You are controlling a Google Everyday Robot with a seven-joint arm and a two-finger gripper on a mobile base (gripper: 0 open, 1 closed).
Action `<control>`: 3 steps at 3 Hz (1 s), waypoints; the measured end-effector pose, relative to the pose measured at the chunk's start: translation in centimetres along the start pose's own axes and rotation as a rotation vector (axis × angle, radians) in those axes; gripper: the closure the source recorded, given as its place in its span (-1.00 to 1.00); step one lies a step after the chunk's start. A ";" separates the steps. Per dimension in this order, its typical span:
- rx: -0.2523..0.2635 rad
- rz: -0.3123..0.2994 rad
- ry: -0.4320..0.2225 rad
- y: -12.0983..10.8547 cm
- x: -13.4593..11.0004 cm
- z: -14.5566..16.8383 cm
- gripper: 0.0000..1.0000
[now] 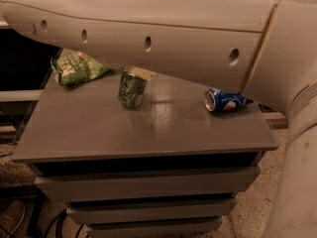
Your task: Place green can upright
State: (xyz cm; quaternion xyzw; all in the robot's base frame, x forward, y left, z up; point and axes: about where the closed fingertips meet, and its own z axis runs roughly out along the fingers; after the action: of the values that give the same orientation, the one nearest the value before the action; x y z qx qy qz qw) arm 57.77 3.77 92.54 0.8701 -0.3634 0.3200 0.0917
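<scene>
- Green can [132, 87] is standing on its end on the gray table [99, 128], a bit left of the middle and toward the far side. It looks upright, or maybe tipped a hair, hard to call. Shiny green with pale markings.
- Far left corner of the table: a crumpled green snack bag [77, 67] lying flat, well apart from the green can.
- Right behind the green can's top rim, a small tan piece pokes out from under the arm. As far as I can make out, that's the gripper [142, 73]. It sits just above and behind the can, touching it or very nearly. Almost all of it is hidden, so I honestly can't tell whether it's open, closed or holding the can.
- Middle of the table, near side, is plain gray top with some glare on it.
- Right side, toward the far edge: a blue can [225, 100] with a red-white logo, lying on its side, silver end facing left. It's well apart from the green can.
- Big pale robot arm [148, 29] runs across the whole top of the view from left to right, then bends down along the right edge and covers the far edge of the table.
- Below the tabletop, the front of the table has stacked drawers [148, 187].
</scene>
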 end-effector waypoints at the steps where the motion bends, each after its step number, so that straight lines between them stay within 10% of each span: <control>1: 0.010 0.008 0.000 -0.3 0.1 0.1 0.19; 3: 0.012 0.010 0.001 -0.4 0.2 0.2 -0.74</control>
State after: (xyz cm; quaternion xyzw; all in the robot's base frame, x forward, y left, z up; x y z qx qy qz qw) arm 58.21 3.88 92.51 0.8686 -0.3660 0.3232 0.0851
